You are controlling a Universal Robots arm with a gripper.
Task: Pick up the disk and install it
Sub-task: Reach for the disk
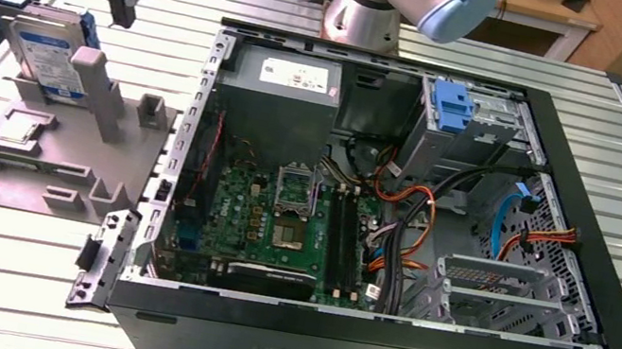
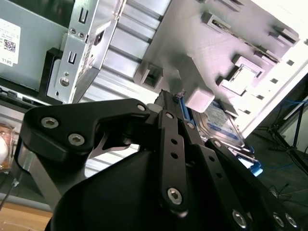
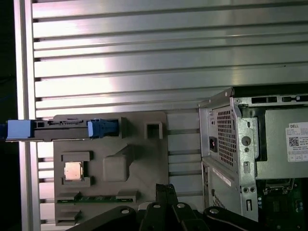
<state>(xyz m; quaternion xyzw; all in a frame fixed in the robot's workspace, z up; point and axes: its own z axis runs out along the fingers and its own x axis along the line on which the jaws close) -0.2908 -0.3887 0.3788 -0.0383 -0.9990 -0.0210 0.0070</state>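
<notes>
The disk (image 1: 47, 53), a grey drive with a blue-and-white label in a blue bracket, stands on edge in the grey fixture (image 1: 31, 168) at the exterior view's left. The first wrist view shows the disk (image 3: 62, 129) edge-on, and the second wrist view shows part of its label (image 2: 222, 121). My gripper (image 1: 123, 7) hangs high above the fixture's back right corner, a little toward the exterior view's right of the disk's top edge. Its fingertips (image 3: 166, 188) are shut together on nothing and stay apart from the disk.
The open computer case (image 1: 599, 283) fills the middle and the exterior view's right, with a power-supply box (image 1: 286, 84), a motherboard (image 1: 278, 217) and a bare blue bracket (image 1: 453, 108) in a bay. The fixture also carries a processor chip (image 3: 73, 171) and a memory stick (image 3: 91, 198).
</notes>
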